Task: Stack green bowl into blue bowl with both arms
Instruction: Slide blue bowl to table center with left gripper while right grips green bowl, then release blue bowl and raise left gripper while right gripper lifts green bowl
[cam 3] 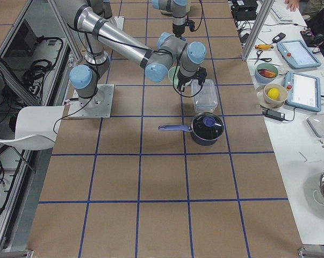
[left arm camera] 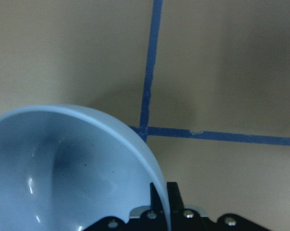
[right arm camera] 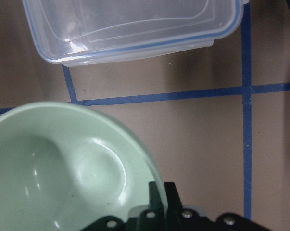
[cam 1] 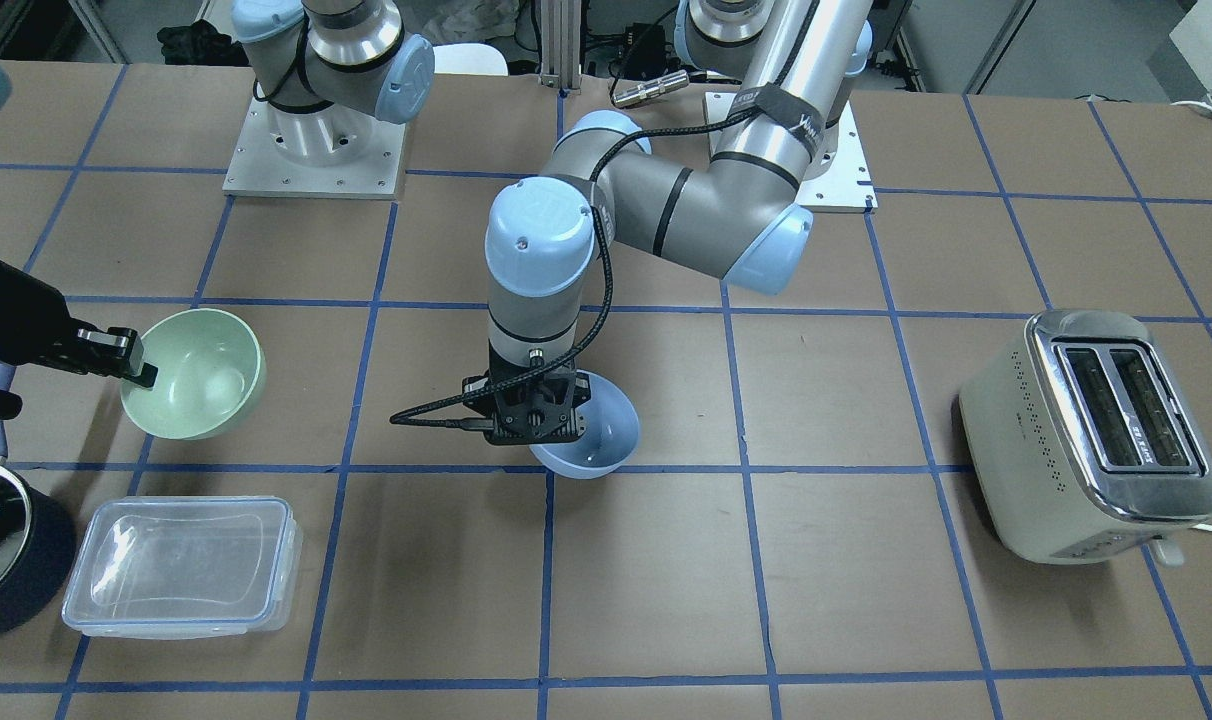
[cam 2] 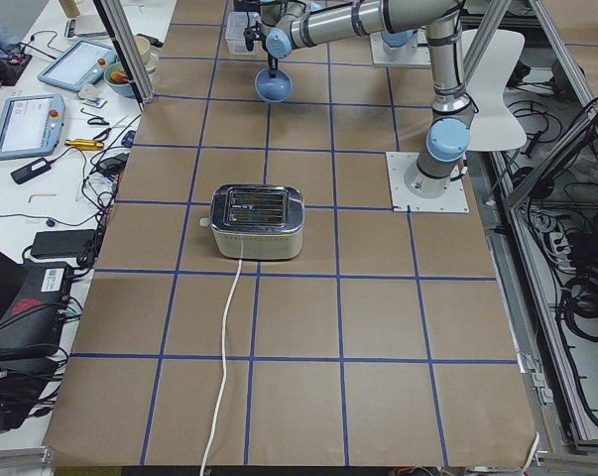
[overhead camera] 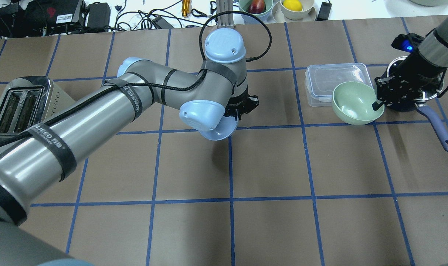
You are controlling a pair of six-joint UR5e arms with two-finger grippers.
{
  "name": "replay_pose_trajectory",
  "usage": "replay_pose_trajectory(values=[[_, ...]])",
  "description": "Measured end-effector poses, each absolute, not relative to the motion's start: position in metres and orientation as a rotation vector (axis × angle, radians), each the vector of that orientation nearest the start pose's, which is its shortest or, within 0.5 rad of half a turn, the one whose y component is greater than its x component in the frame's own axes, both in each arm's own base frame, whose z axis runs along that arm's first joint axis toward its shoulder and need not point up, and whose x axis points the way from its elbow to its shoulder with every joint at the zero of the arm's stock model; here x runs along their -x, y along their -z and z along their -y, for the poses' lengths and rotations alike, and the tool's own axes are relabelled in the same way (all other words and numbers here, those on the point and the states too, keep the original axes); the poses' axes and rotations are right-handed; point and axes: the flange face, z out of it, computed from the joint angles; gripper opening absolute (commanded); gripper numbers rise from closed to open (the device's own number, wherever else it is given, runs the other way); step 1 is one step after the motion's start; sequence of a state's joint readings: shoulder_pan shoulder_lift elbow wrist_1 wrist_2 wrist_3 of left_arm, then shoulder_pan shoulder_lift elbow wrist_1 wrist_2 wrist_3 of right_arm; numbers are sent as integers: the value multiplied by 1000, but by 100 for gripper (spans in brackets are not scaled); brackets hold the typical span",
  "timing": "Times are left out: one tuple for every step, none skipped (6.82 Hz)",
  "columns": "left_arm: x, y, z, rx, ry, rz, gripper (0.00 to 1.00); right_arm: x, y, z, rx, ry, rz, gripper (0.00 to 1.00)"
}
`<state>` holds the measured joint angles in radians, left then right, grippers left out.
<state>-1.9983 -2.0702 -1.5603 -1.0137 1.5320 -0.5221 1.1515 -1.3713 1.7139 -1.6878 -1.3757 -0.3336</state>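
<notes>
Slip risk at both rims

Left fingers [left arm camera: 174,195] clamped the blue bowl [cam 1: 601,440] by its rim above the surface [cam 1: 866,560]; right fingers [right arm camera: 171,192] pinched the green bowl [cam 1: 201,375] likewise, beside the clear container [cam 1: 181,565] — either tilted bowl might twist loose, or jam crooked since green looked larger

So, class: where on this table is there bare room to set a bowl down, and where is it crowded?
Bare: between the blue bowl and the green bowl, between the toaster and the blue bowl, and the whole robot-side half of the table. Crowded: the robot's right end, where clear container, green bowl and saucepan cluster.
</notes>
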Motion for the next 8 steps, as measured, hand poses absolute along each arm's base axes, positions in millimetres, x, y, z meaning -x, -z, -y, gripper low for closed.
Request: replay_pose_trajectory(values=[[401, -245, 549, 141, 81, -3179, 51, 73, -327, 547, -151, -196, -2847, 0], [403, -237, 555, 150, 104, -3165, 99, 71, -324, 547, -149, -200, -2835, 0], [405, -240, 559, 161, 134, -3166, 100, 71, -320, 548, -147, -207, -2830, 0], [405, -254, 562, 166, 165, -3172, 100, 71, -318, 548, -146, -213, -2828, 0], [397, -278, 562, 158, 156, -3164, 100, 71, -317, 548, -145, -214, -2828, 0], [365, -312, 562, 109, 88, -3143, 100, 69, -320, 549, -141, -206, -2831, 0], [316, -349, 565, 36, 34, -3130, 100, 57, -324, 552, -127, -195, -2841, 0], [265, -384, 565, -39, 17, -3125, 100, 28, -329, 558, -127, -175, -2861, 0]])
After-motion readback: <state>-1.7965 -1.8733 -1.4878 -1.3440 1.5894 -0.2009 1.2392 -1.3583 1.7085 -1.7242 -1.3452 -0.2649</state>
